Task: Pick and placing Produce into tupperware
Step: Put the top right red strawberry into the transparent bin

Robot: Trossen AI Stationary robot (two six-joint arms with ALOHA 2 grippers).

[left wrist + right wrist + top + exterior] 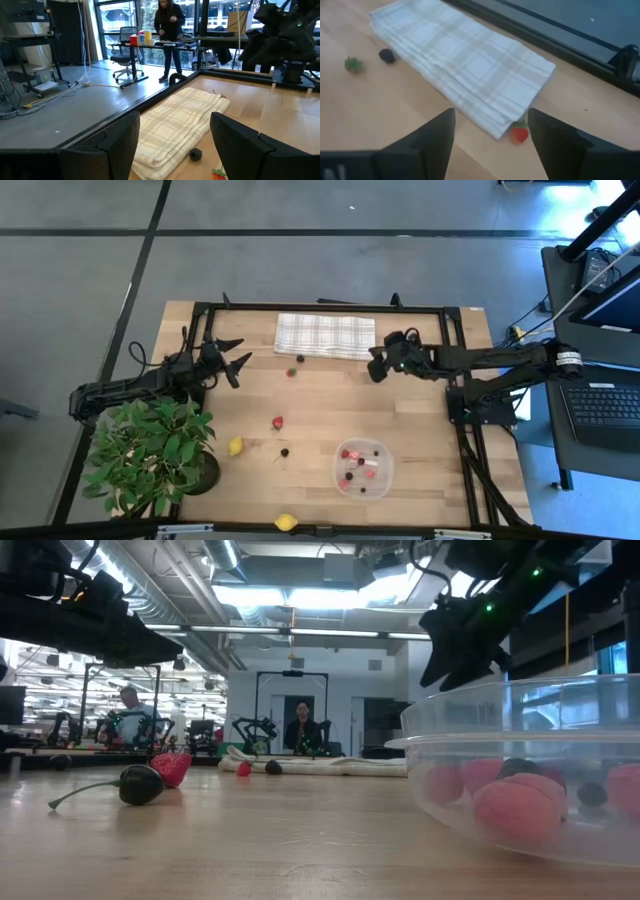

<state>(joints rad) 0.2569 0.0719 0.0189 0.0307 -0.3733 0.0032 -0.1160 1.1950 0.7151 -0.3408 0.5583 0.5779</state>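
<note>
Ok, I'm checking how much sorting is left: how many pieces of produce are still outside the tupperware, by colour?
Yellow lemons: 2
Red pieces: 3, one tucked at the cloth's corner
Dark berries: 2
Total outside the tupperware: 7

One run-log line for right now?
right hand: open, empty, beside cloth | left hand: open, empty | tupperware: some berries in | strawberry: at cloth edge
</note>
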